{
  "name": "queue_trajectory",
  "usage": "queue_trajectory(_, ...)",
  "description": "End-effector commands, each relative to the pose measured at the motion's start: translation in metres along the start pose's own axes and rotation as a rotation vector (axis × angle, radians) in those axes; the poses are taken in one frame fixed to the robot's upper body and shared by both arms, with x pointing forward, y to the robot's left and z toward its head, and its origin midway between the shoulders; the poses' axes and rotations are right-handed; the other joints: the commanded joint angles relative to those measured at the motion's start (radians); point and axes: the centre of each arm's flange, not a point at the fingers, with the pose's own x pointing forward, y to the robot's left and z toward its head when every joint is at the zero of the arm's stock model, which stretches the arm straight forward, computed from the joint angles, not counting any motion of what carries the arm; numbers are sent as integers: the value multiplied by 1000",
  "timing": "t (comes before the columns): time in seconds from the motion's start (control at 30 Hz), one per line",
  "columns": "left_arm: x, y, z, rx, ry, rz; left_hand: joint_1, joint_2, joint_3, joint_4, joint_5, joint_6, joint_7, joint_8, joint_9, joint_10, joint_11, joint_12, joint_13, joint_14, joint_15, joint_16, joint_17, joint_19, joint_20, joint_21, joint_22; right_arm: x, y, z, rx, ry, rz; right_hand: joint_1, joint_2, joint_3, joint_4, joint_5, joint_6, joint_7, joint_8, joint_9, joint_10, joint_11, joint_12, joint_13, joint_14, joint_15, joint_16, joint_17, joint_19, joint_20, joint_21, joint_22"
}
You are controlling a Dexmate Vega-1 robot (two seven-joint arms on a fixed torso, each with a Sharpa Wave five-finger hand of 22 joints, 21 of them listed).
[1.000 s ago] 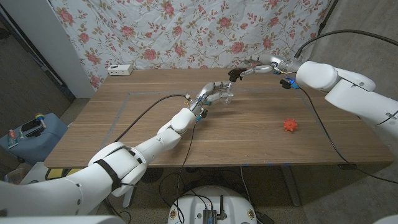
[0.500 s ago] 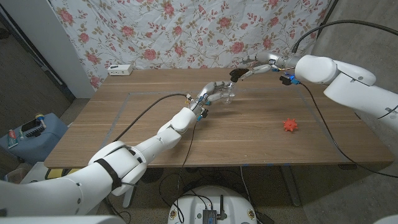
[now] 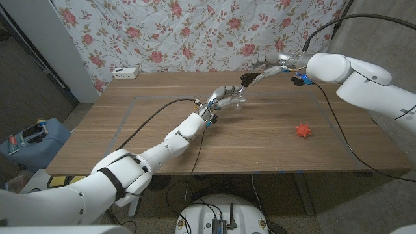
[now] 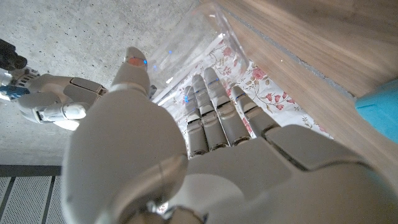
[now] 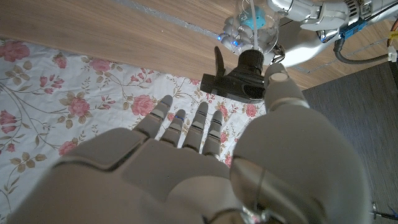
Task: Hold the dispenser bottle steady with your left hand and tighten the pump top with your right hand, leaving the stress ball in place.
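The clear dispenser bottle (image 3: 238, 99) is held above the table's far middle, and my left hand (image 3: 223, 97) grips its body from the left. In the left wrist view my fingers (image 4: 217, 109) wrap the clear bottle (image 4: 199, 37). The black pump top (image 3: 247, 78) sits on the bottle's neck. My right hand (image 3: 268, 70) reaches in from the right and touches it with only the thumb. In the right wrist view the thumb (image 5: 277, 81) presses on the pump top (image 5: 241, 82) while the other fingers stretch past its far side. The orange stress ball (image 3: 303, 130) lies alone at the right.
A white power strip (image 3: 124, 72) lies at the table's (image 3: 149, 140) back left edge. A floral cloth (image 3: 195, 32) hangs behind the table. A blue container (image 3: 32, 140) stands on the floor at the left. Thin tape lines mark the tabletop.
My right forearm has swung a little up and to the left while its hand stays at the pump top. The bottle, my left hand and the stress ball have not moved.
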Motion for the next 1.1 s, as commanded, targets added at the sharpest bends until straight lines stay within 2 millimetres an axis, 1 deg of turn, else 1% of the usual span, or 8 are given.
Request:
queue_trajectory(0.03,3,-2,0,4,-8,-6,-34,39,36,27,8,107,-25,4,4,16,-2,-4,0,7,-78,6,2,9,-128,-1,1,2,-4,8,-45,29,11,16,-2,8,4,-3,25,5,11,5,22,-3,7,5,25,-17,12,1,15,-5,9,2)
queue_trajectory(0.27,7,-4,1,7,-15,-14,-35,39,37,26,8,113,-26,3,4,20,-6,-6,0,7,-80,5,2,10,-128,-1,1,6,-3,8,-54,35,24,25,-6,10,7,-5,47,3,17,6,55,1,14,8,52,-22,16,0,22,-8,9,2)
queue_trajectory(0.33,8,-4,1,12,-17,-17,-36,40,38,27,8,112,-26,2,4,21,-1,-6,0,8,-79,5,2,10,-127,-1,1,8,-3,8,-55,38,27,27,-7,11,8,-6,48,3,17,6,58,0,14,8,58,-25,17,0,22,-8,9,2)
queue_trajectory(0.53,8,-4,1,9,-17,-16,-37,39,39,27,8,114,-26,1,4,23,-5,-7,1,9,-78,5,2,10,-128,-1,1,10,-5,8,-57,51,46,33,-5,13,9,-7,55,4,17,6,75,4,18,9,69,-32,18,0,26,-11,10,3)
queue_trajectory(0.57,9,-4,2,10,-18,-16,-38,39,39,27,8,113,-26,0,4,23,1,-9,0,8,-79,5,2,7,-127,-2,1,10,-5,8,-58,54,48,33,-5,13,10,-7,56,6,17,6,78,7,18,9,71,-33,18,0,26,-11,9,3)
queue_trajectory(0.83,10,-5,3,13,-23,-18,-37,40,42,26,8,111,-29,-3,5,24,-3,-11,1,8,-79,4,2,9,-126,-1,1,11,-7,10,-67,70,63,32,-3,13,15,-9,68,11,19,6,92,6,20,10,85,-34,20,1,27,-11,8,2)
queue_trajectory(1.03,10,-5,3,14,-25,-18,-38,39,42,25,8,112,-28,-4,5,25,-4,-12,2,7,-78,3,1,11,-127,-1,2,11,-7,11,-72,72,56,32,0,13,19,-10,98,13,27,6,126,6,29,12,110,-35,24,1,30,-8,8,2)
queue_trajectory(1.1,9,-6,4,15,-26,-19,-38,39,42,25,8,113,-28,-4,5,26,-5,-12,2,7,-79,3,1,10,-126,-1,2,10,-8,12,-73,73,55,33,2,14,20,-11,114,16,31,6,144,3,34,13,125,-44,27,1,35,-8,9,2)
